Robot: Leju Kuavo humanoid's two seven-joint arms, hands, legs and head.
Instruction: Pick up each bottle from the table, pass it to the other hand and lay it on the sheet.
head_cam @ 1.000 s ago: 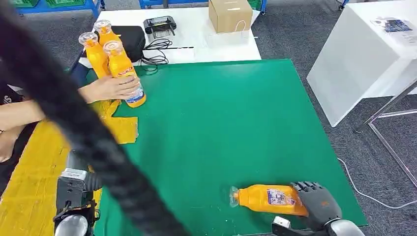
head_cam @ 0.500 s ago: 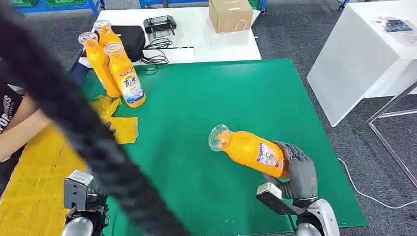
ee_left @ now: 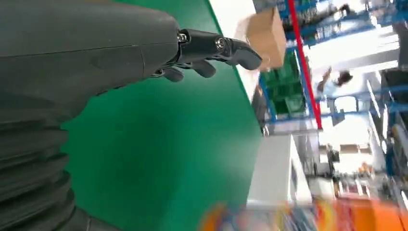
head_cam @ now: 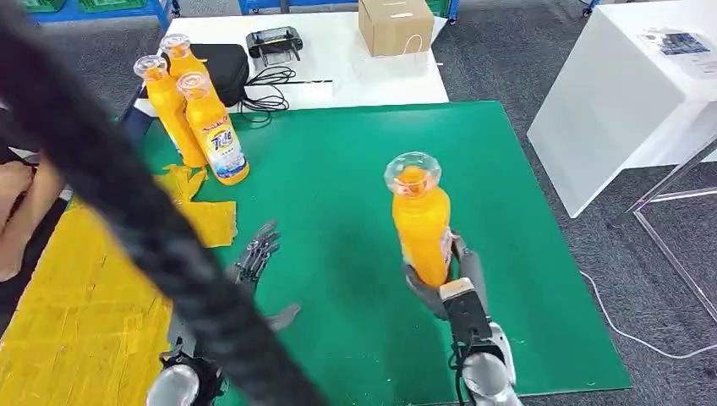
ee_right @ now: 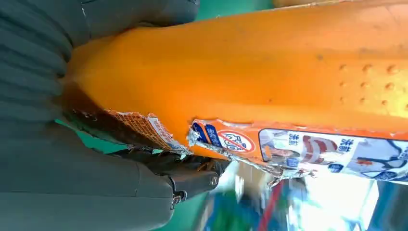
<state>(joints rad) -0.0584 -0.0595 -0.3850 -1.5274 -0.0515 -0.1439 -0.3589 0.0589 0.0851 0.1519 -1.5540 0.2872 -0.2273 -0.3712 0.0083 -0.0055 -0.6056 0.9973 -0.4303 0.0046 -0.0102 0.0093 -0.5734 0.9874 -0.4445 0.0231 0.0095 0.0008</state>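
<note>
My dark grey right hand (head_cam: 452,283) grips an orange bottle (head_cam: 421,224) with a clear cap and torn blue-and-white label over the green sheet (head_cam: 355,178), yellow sheet (head_cam: 59,313) alongside

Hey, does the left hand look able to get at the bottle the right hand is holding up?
Probably yes. The left hand is open over the green mat, and nothing lies between it and the bottle upright in the right hand.
</note>
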